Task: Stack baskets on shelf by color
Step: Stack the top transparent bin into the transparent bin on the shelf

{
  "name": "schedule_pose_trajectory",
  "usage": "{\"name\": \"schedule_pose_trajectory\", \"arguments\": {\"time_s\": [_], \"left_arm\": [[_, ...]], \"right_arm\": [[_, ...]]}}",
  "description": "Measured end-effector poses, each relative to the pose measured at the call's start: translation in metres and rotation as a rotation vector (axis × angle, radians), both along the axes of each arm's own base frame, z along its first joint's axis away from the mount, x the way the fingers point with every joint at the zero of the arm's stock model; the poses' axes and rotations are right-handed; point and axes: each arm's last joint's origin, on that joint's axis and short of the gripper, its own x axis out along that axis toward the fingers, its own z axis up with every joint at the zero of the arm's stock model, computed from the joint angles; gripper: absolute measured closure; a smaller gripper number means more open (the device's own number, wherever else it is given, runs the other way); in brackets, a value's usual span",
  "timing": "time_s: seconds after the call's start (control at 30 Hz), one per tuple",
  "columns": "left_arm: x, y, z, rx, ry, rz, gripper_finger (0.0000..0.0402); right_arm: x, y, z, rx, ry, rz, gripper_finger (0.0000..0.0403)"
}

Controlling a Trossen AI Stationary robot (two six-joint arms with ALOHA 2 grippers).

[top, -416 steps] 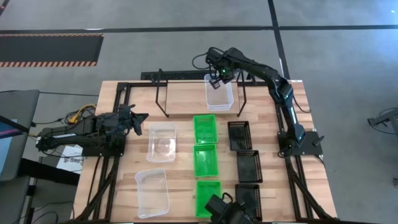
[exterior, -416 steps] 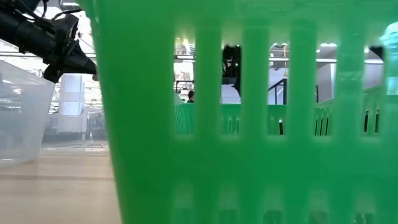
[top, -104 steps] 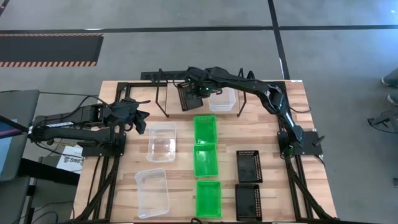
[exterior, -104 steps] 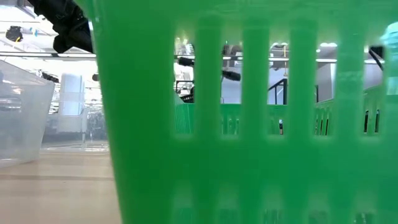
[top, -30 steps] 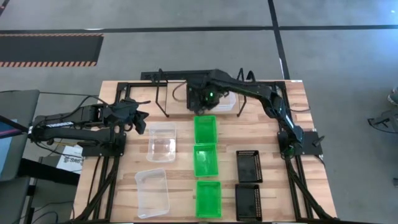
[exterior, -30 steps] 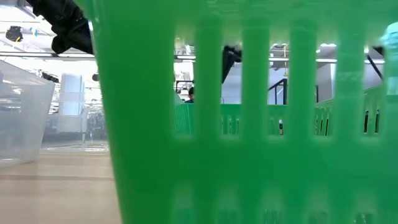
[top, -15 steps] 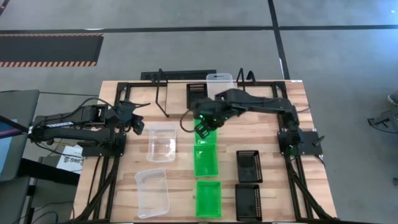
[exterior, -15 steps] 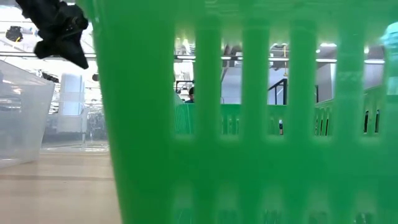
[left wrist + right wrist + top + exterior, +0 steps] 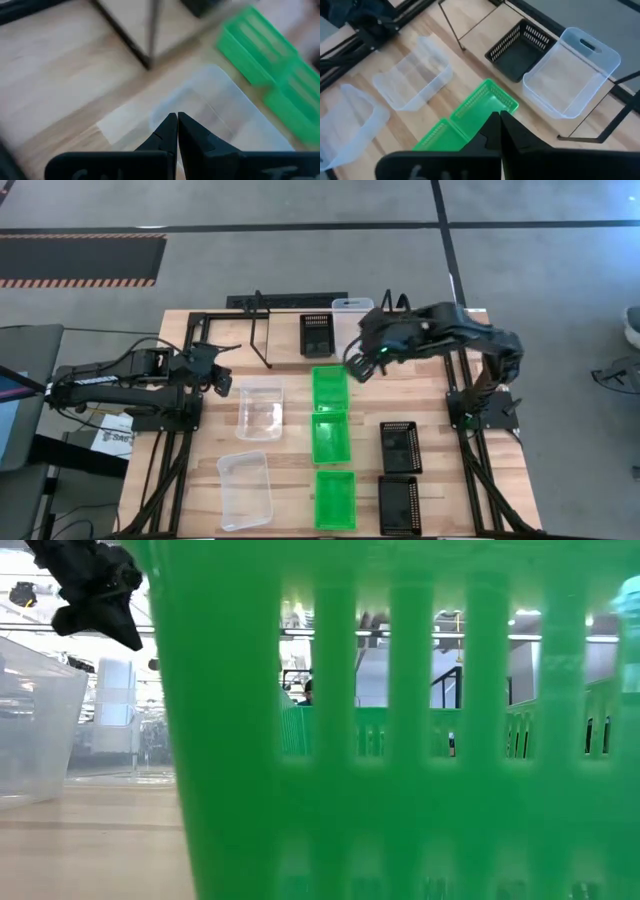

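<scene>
On the shelf (image 9: 262, 330) at the worktop's far edge we have one black basket (image 9: 317, 335) and one clear basket (image 9: 351, 314). Three green baskets (image 9: 331, 437), two black and two clear remain on the worktop. Our right gripper (image 9: 357, 366), fingers clenched on nothing, hangs above the farthest green basket; our left gripper (image 9: 222, 378), also clenched empty, waits near the left edge.

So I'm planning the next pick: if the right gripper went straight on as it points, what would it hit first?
Probably the far green basket, which lies right past the shut right gripper; depth is hard to judge.
</scene>
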Motion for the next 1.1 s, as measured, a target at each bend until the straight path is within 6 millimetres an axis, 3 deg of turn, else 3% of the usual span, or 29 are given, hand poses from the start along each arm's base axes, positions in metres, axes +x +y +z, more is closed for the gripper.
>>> {"name": "schedule_pose_trajectory", "arguments": {"time_s": [0.23,0.5,0.87,1.1], "left_arm": [[0.015,-0.005,-0.002,0.011,0.037,-0.379,0.0401],[0.038,-0.001,-0.016,0.103,0.197,-0.488,0.0391],[0.064,0.007,-0.035,0.277,0.474,-0.559,0.0257],[0.077,0.013,-0.043,0.283,0.567,-0.645,0.0226]], "right_arm": [[-0.017,0.007,0.011,0.012,-0.017,0.118,0.0389],[-0.015,0.020,0.009,0.003,-0.003,0.179,0.0388],[-0.016,0.036,0.009,0.052,-0.024,0.175,0.0393],[-0.019,0.052,0.009,0.067,-0.028,0.215,0.0391]]}}
